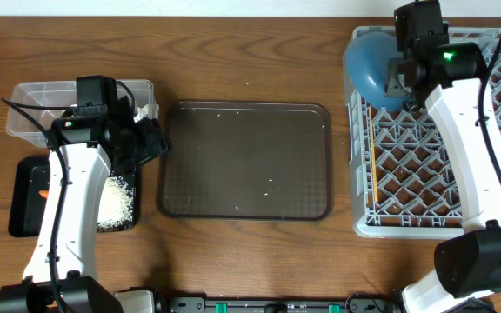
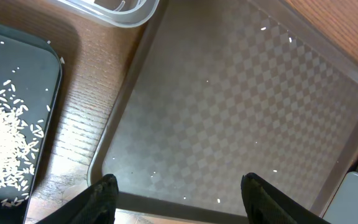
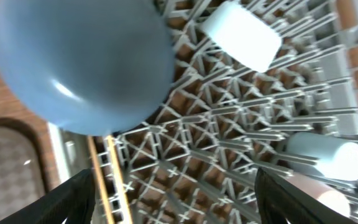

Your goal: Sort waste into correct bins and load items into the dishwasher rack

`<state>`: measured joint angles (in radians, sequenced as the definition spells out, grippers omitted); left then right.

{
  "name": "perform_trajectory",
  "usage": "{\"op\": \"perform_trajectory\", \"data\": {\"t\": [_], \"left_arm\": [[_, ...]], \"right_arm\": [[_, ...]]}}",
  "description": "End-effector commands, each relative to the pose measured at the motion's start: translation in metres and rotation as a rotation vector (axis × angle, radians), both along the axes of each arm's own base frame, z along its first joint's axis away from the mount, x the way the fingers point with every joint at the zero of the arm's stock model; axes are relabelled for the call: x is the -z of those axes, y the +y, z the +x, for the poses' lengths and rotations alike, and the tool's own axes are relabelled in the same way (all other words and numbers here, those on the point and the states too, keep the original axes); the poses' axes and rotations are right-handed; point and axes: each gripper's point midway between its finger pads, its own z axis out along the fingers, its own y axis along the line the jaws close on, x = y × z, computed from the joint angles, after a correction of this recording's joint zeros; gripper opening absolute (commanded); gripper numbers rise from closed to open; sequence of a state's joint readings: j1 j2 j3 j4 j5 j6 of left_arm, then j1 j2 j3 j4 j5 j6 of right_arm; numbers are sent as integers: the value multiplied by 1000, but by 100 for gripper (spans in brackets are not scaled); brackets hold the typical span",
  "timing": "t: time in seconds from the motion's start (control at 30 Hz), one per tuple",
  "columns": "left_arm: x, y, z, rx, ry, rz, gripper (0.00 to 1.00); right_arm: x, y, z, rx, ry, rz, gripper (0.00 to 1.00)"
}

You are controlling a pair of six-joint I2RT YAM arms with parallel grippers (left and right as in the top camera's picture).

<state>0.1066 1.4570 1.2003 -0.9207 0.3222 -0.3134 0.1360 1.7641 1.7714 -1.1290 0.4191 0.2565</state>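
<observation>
The grey dishwasher rack stands at the right. The dark-blue bowl leans in its far left corner and also shows in the right wrist view. The chopsticks lie along its left side. Two light-blue cups and a pink cup sit among the pegs. My right gripper is open and empty above the rack. The rice and the carrot lie in the black tray. The clear tub is behind it. My left gripper is open and empty over the brown tray's left edge. Foil, paper and wrapper are hidden.
The dark-brown serving tray lies in the middle with a few stray rice grains on it. The left arm covers part of the tub and the black tray. Bare wooden table runs along the back.
</observation>
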Motion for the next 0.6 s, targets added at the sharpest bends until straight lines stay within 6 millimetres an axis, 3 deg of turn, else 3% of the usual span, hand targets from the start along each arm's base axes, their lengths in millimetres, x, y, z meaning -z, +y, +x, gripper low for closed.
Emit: {"op": "perform_trajectory", "data": {"t": [0.0,0.2,0.4,0.5,0.57], "left_arm": [[1,1,0,14,3,7,64],[1,0,0,45,-4,17,65],[0,-11,1,168,-32,48,65],[0,-22,3,232,-51,93,70],[1,-29,6,266,-62,152,80]], "right_arm": [[8,-2,2,6,7,130,77],[13,-19,3,17,5,323,86],[7,-15,1,-195,-2,539,98],[5,-20,-1,-197,-12,585,99],[5,-22,-1,-194,-15,583,99]]}}
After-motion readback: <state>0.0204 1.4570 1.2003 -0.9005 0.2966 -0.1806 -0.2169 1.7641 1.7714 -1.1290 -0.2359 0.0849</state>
